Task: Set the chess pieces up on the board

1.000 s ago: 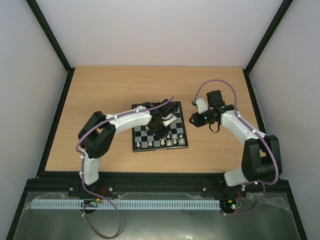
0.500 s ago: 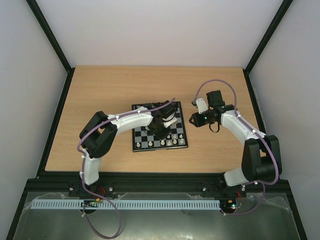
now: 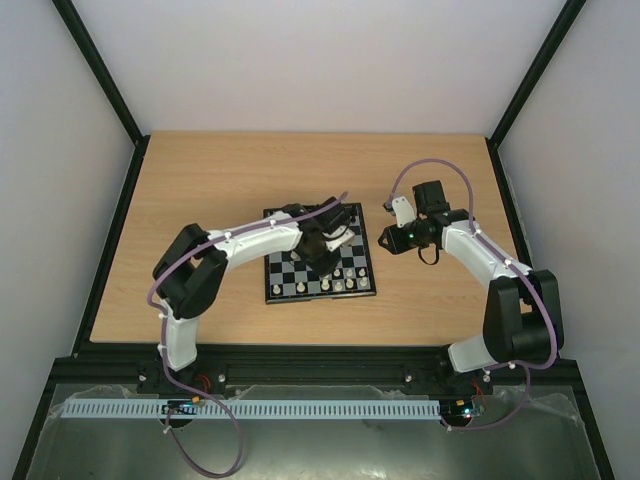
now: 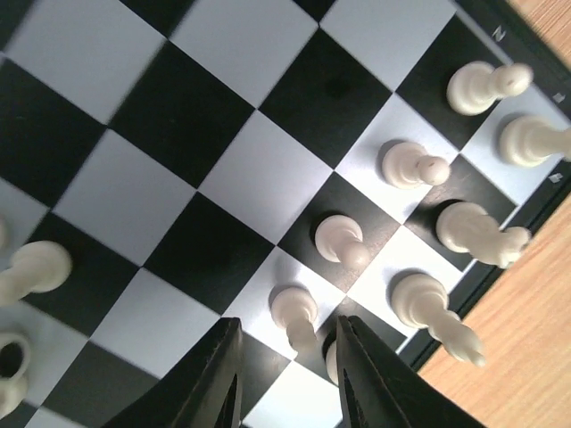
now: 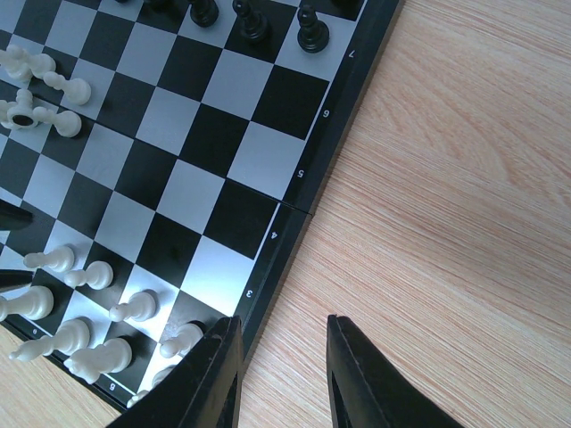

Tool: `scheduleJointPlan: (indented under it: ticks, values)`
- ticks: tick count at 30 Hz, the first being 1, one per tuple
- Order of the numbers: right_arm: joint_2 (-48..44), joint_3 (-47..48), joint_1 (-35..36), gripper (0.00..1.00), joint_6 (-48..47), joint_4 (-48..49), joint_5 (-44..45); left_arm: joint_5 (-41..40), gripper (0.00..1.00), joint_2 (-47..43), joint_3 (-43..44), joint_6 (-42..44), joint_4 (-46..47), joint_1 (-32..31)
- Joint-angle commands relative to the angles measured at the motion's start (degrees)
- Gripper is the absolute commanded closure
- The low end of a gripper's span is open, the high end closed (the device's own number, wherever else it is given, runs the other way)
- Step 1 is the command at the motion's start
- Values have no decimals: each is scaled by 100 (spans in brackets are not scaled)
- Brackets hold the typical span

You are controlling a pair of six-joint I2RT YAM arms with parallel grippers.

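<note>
Wood table (image 3: 200, 200), board (image 3: 282, 262) at centre. Whites (image 4: 339, 241) mostly ranked at 6 o'clock edge, blacks (image 5: 312, 36) at 12; some whites looked unplaced. Left gripper (image 4: 287, 323) parted, empty, over whites. Right gripper (image 5: 283, 321) parted, empty, at board's 3 o'clock.

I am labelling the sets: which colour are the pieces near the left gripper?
Cream-white pieces, clearest in the left wrist view.

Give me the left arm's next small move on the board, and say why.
Probably lift the left gripper straight up. Its fingers stand apart on either side of a white pawn that stands upright on the board, so it looks released. Other white pieces crowd close, and a sideways move might topple them.
</note>
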Motion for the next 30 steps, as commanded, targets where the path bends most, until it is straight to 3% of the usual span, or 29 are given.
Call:
scheduleJointPlan:
  ticks: [1,9,30]
  values:
    - [109,-18,-23,71,-41,-249,-106,-88,69,-582,71,-66,14,179]
    - [104,-19,-19,72,-43,-249,-91,-1012,68,-709,-60,-503,216,604]
    - [158,-16,-19,71,-85,-255,-80,-858,75,139,34,-535,543,661]
